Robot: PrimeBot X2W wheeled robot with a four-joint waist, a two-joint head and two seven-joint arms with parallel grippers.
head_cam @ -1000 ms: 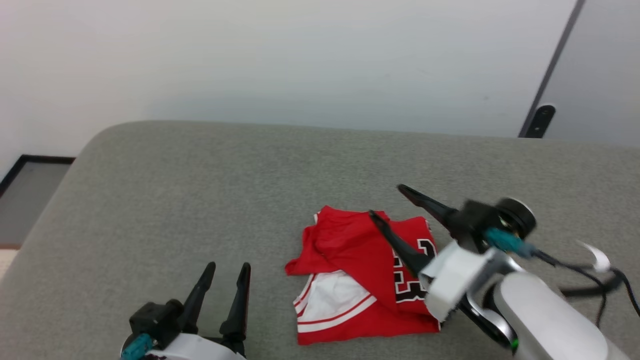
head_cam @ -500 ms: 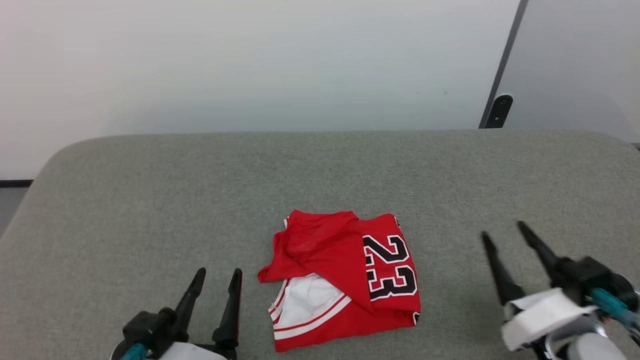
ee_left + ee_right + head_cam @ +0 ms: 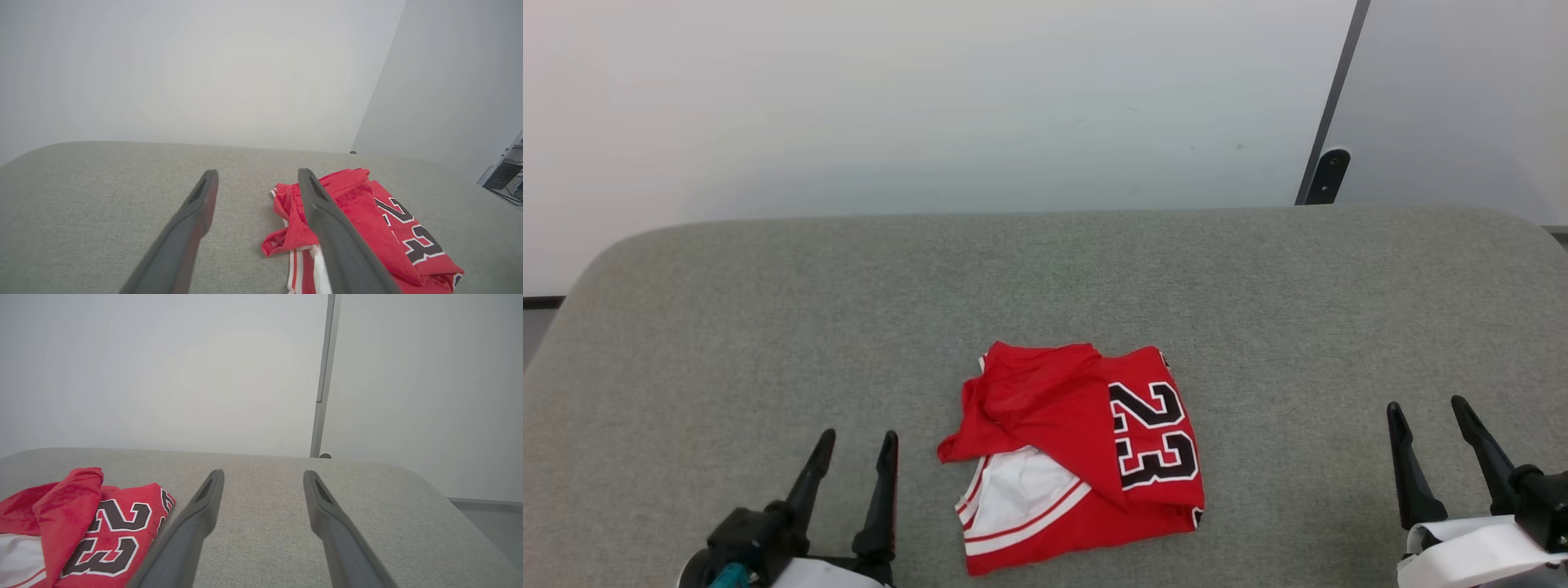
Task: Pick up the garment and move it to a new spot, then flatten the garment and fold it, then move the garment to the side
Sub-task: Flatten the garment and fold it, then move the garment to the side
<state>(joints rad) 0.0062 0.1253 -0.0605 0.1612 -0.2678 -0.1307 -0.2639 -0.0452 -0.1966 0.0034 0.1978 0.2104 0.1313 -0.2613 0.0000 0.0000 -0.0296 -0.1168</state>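
Observation:
The garment (image 3: 1078, 457), a red jersey with a black "23", white inner fabric and striped trim, lies folded in a rough bundle on the grey fabric surface (image 3: 768, 327), near its front middle. The garment (image 3: 359, 220) lies right of the left fingers in the left wrist view, and the garment (image 3: 81, 522) sits at the lower left in the right wrist view. My left gripper (image 3: 858, 441) stands open at the lower left, a little left of the garment, holding nothing. At the lower right my right gripper (image 3: 1425, 408) is open and well clear of the cloth.
A pale wall (image 3: 931, 98) rises behind the grey surface, with a dark vertical strip (image 3: 1327, 122) at the upper right. The surface has rounded far corners, and its left edge drops to a grey floor (image 3: 531, 335).
My right gripper has drawn back from over the garment to the lower right, open and empty. The head view has shifted, so the whole scene sits differently. The left gripper stays put.

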